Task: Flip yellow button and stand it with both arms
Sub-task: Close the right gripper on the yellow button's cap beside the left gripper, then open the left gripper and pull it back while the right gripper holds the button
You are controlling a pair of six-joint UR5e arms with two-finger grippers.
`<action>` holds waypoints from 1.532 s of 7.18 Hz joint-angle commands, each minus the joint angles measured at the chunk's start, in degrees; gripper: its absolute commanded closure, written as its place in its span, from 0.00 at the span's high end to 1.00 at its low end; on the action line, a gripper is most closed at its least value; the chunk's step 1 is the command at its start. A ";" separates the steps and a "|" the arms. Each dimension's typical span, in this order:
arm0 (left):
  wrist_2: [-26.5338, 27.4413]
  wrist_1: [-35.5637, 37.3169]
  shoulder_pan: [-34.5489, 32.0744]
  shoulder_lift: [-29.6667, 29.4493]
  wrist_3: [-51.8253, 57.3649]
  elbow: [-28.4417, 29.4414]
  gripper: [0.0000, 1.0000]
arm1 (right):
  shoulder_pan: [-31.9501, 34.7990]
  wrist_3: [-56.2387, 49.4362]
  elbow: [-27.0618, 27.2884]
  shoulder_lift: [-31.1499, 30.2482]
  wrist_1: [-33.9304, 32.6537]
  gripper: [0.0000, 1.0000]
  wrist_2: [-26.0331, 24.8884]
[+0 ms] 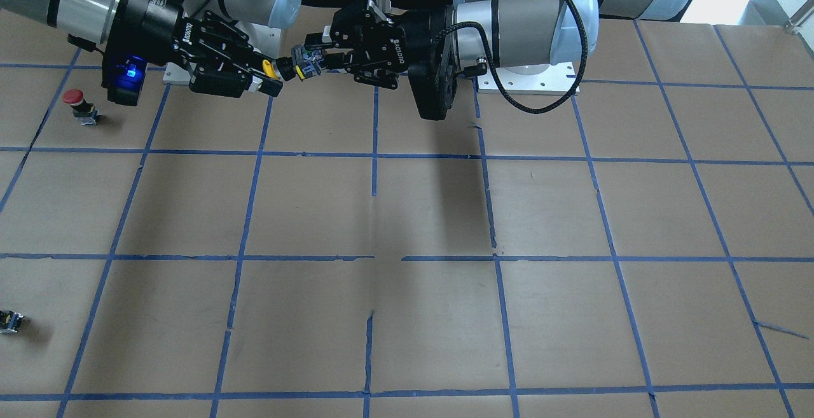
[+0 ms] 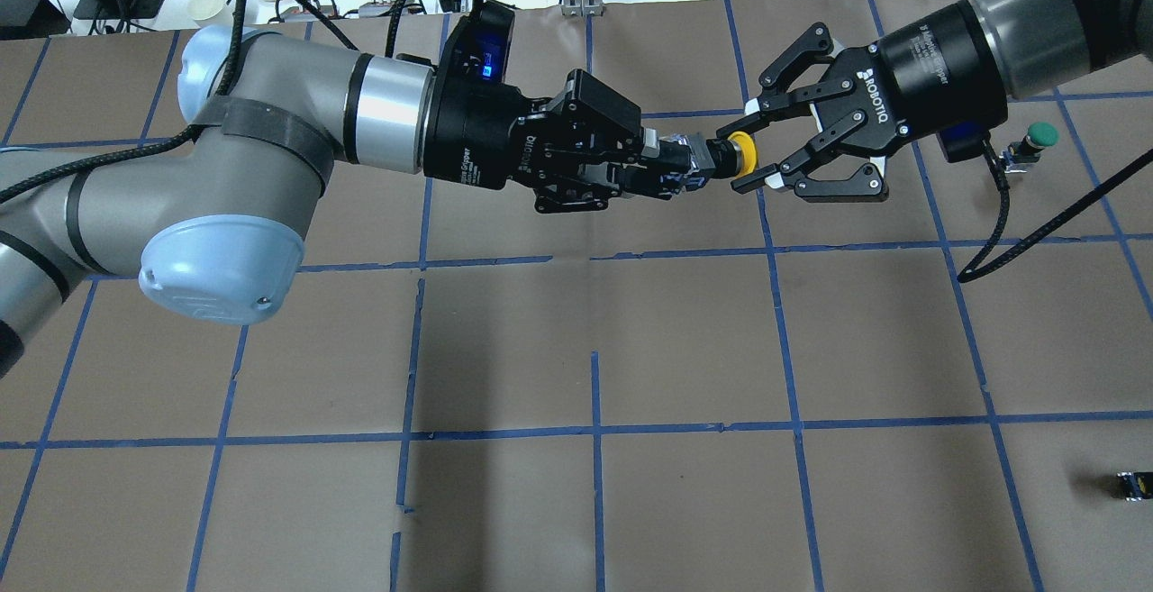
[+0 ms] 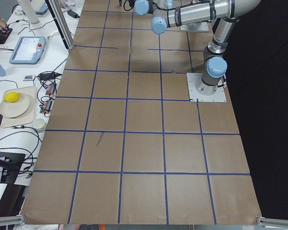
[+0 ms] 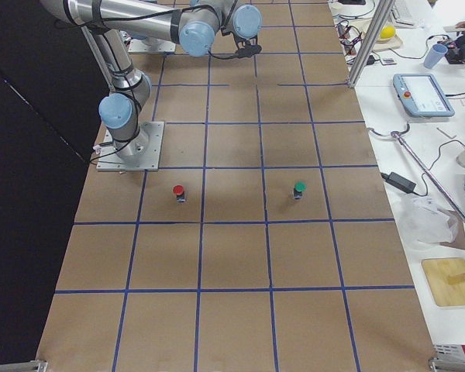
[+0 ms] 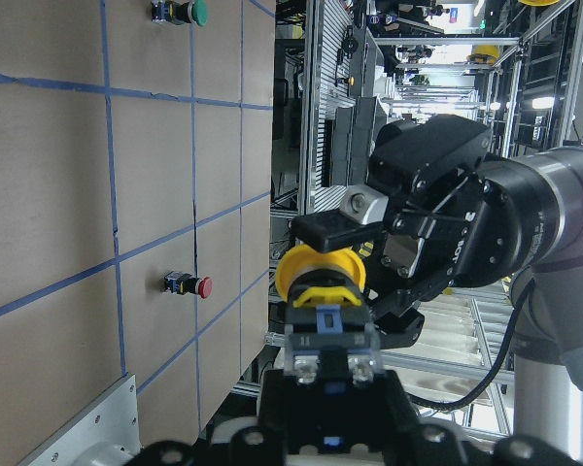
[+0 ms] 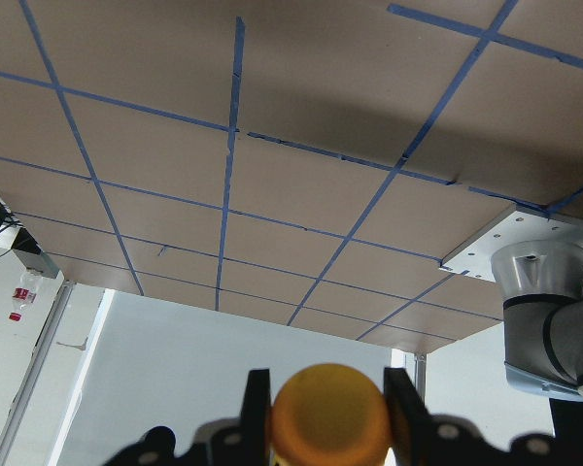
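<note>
Progress: button (image 2: 740,156) is off the table (image 2: 576,349), mid-air between both grippers | left gripper (image 2: 674,168) clamps its body, cap pointing into right gripper (image 2: 761,149), whose jaws bracket the cap | left to do: handover, flip, standing it down | right jaws pinch the cap, not merely flank it

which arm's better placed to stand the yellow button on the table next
Right, probably. The right gripper brackets the cap of the yellow button, leaving the body free to go down first; the left gripper covers that body.
</note>
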 commanded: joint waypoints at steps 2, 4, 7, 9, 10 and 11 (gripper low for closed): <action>0.03 0.02 0.00 0.16 -0.98 0.00 0.14 | -0.17 -0.01 -0.03 0.00 0.08 0.27 1.13; 0.38 0.02 0.00 0.16 -0.63 0.00 0.90 | -0.17 -0.10 -0.12 0.00 0.08 0.27 1.41; 0.47 0.02 0.00 0.16 -1.24 0.09 1.00 | -0.60 -0.62 -0.73 0.44 -1.48 0.26 0.36; 3.17 0.02 0.00 0.16 -2.39 1.65 0.98 | -1.49 -7.25 -0.82 0.35 -6.59 0.26 -7.78; 11.72 0.02 0.00 0.16 -2.83 4.37 0.98 | -1.83 -15.66 -0.82 0.18 -6.68 0.26 -16.43; 20.42 -0.32 -0.18 -0.02 -3.53 7.26 0.98 | -1.92 -22.27 -0.82 0.00 -7.38 0.26 -23.05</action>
